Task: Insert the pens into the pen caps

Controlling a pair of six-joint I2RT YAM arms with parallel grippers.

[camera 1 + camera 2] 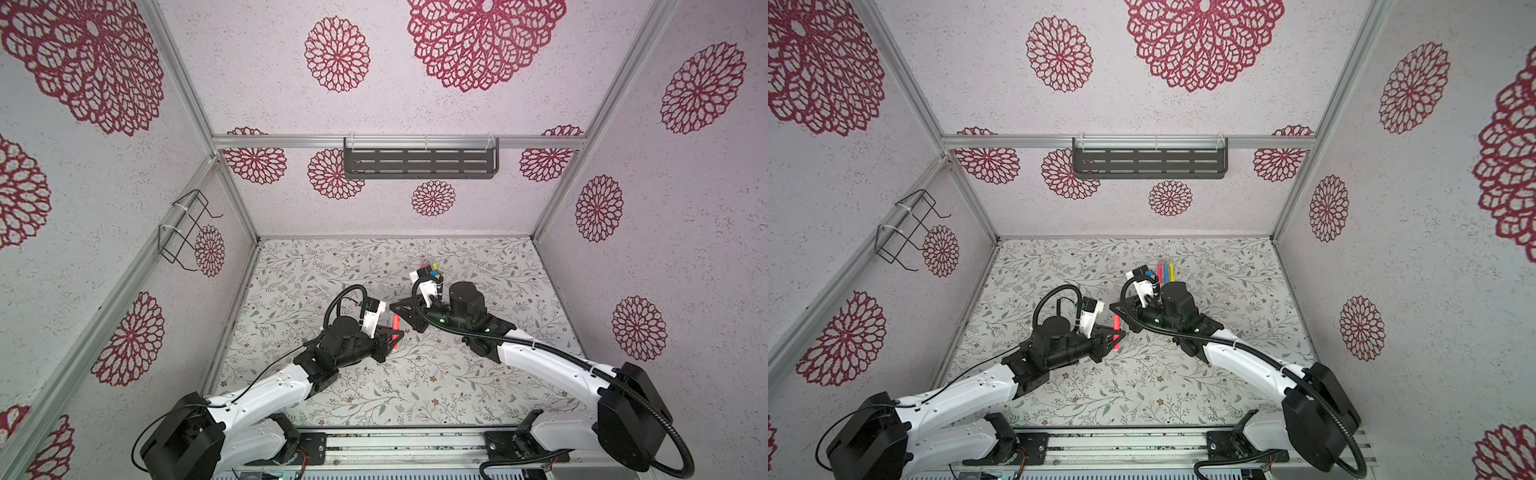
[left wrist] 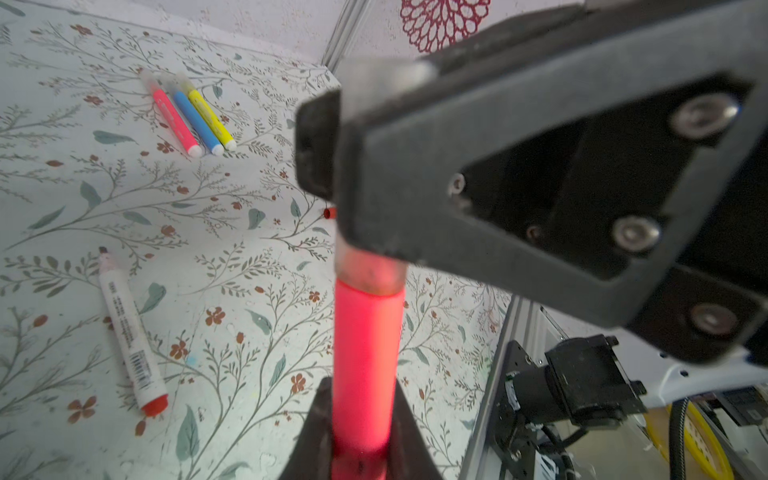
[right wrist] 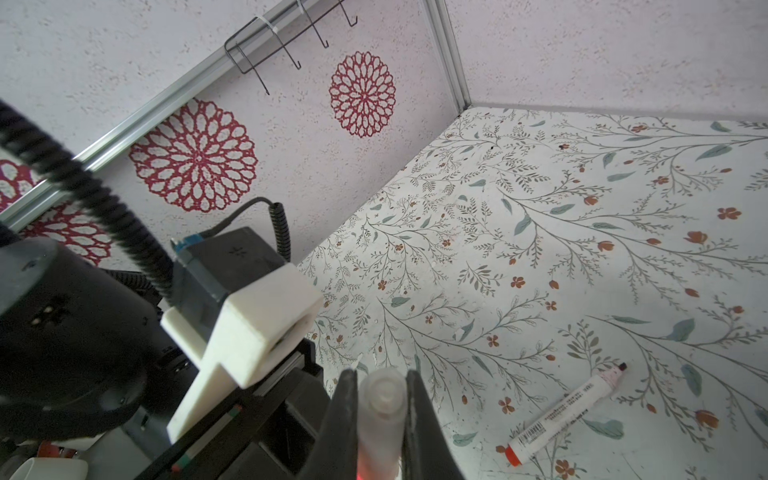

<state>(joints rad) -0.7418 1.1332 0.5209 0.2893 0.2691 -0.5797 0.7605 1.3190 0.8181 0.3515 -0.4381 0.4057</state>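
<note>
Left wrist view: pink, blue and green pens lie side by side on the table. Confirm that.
Not quite: the third is a yellow pen, not green. The left wrist view shows it beside the blue pen and the pink pen, side by side on the table.

The tabletop is pale, printed with grey-green leafy sprigs and small rust-red flowers; the walls are speckled off-white with crimson lace-like rosettes; side by side lie a pink pen, a blue pen and a yellow pen, each white at one end; a neon coral pen sits in the black left hand; a frosted clear cap sits in the black right hand; the white marker has a red end, dark tip and black barcode; a tiny red cap; the shelf is dark grey; the arms are white with black joints.
</note>
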